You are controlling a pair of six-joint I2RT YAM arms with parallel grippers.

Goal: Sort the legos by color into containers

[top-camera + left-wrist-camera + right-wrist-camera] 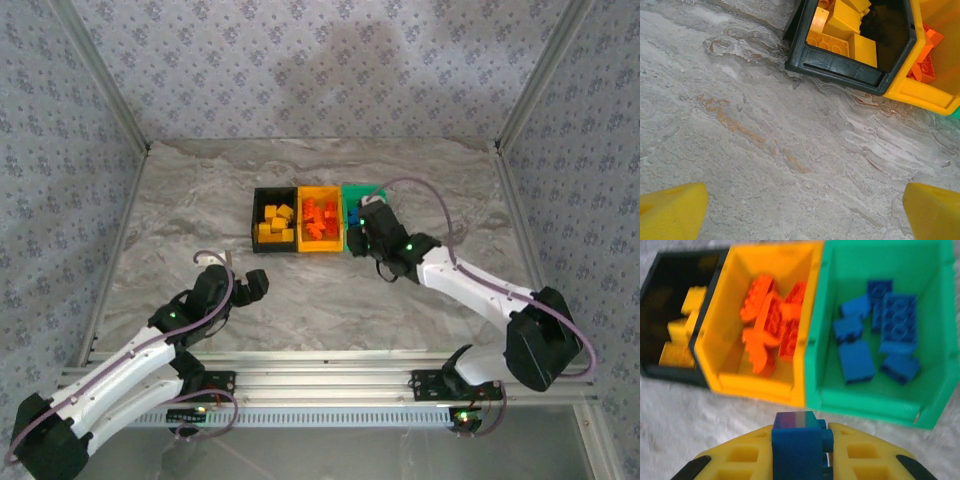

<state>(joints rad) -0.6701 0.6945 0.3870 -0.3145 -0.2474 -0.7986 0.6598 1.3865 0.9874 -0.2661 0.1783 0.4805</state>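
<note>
Three bins stand side by side at the table's middle: a black bin with yellow legos, a yellow-orange bin with orange-red legos, and a green bin partly under my right arm. In the right wrist view the green bin holds several blue legos. My right gripper is shut on a blue lego, just in front of the green bin's near wall. My left gripper is open over bare table, short of the black bin.
The marble table is ringed by patterned walls and aluminium posts. A metal rail runs along the near edge by the arm bases. Bare table lies to the left of and in front of the bins.
</note>
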